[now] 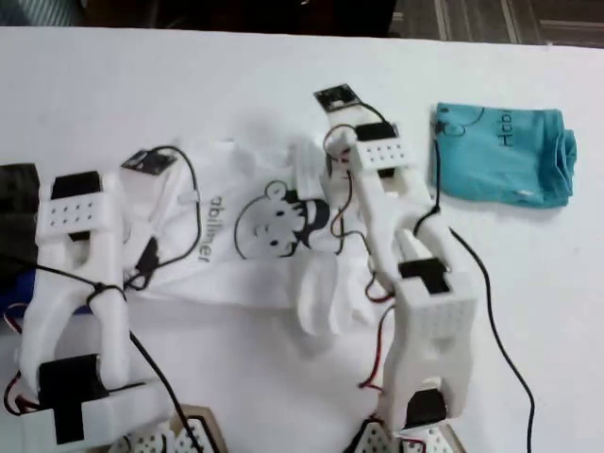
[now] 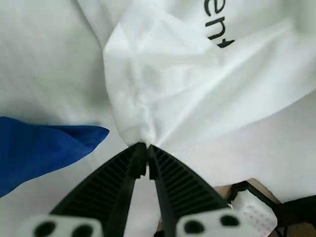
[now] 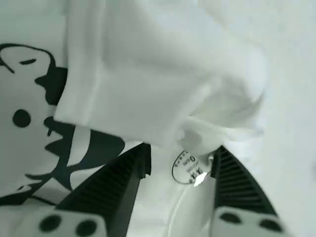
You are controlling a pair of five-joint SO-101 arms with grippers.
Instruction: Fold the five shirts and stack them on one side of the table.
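Left gripper [image 2: 144, 148] clamped tight on a small pinch of the white shirt [image 2: 197, 89], at a bunched edge of the cloth near the printed lettering. Probably there to lift that side and carry it over for a fold. Right gripper [image 3: 181, 157] stands wide, one jaw either side of the neck tag [image 3: 189, 169], with rumpled cloth just above it. It grips nothing, and looks lined up to nip the collar end so both arms can pull the fold evenly.

White shirt lies spread and creased across the middle of the table [image 1: 142, 85], cartoon face print up, not yet folded. Teal shirt [image 1: 500, 156] sits folded on the table's right side, well apart, likely the start of the stack. Blue cloth [image 2: 39, 148] lies just beside the left gripper's pinch, likely another shirt waiting.
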